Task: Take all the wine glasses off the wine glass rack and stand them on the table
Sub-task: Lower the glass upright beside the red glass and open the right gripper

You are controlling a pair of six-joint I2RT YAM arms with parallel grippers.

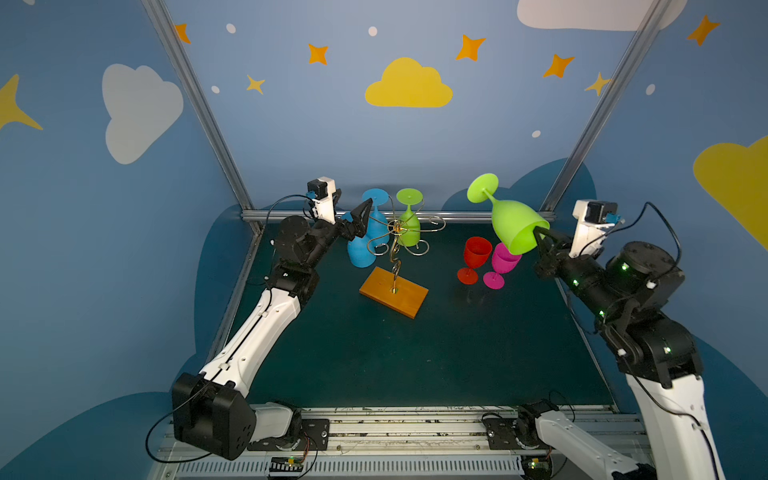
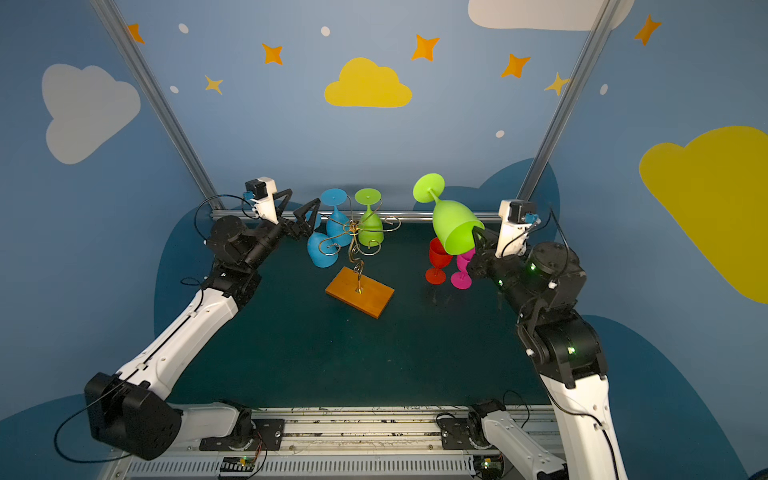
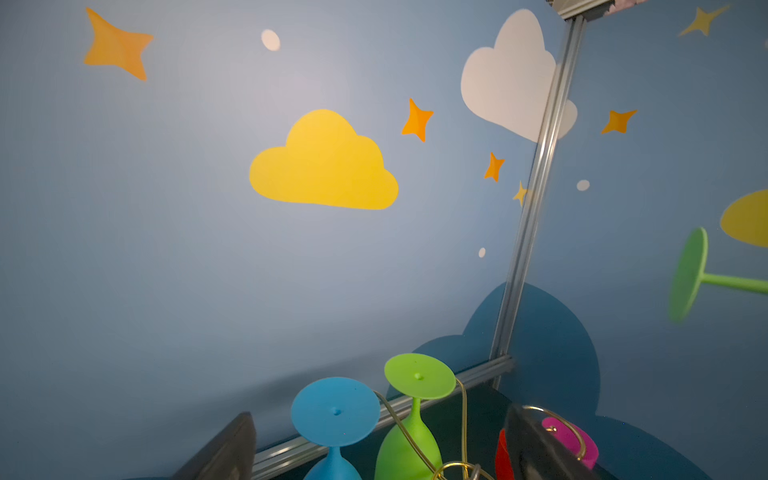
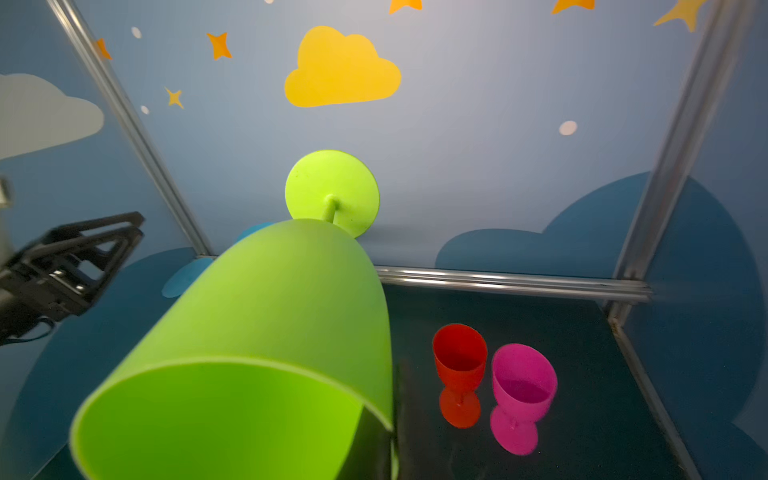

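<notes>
The wine glass rack (image 1: 393,296) stands mid-table, gold wire on a wooden base. Two blue wine glasses (image 1: 360,251) (image 1: 375,197) and a green one (image 1: 409,230) hang upside down from its arms. My left gripper (image 2: 297,208) is open beside the rack, its fingers apart near the lower blue glass's foot and holding nothing. In the left wrist view the blue foot (image 3: 336,411) and green foot (image 3: 419,376) show between the fingers. My right gripper (image 1: 540,232) is shut on the rim of another green wine glass (image 1: 513,224), held in the air right of the rack, tilted, foot up (image 4: 332,189).
A red glass (image 1: 476,251) and a pink glass (image 1: 505,259) stand upright on the dark green mat, just below the held glass. A metal frame rail (image 1: 478,216) runs along the back edge, with blue walls on three sides.
</notes>
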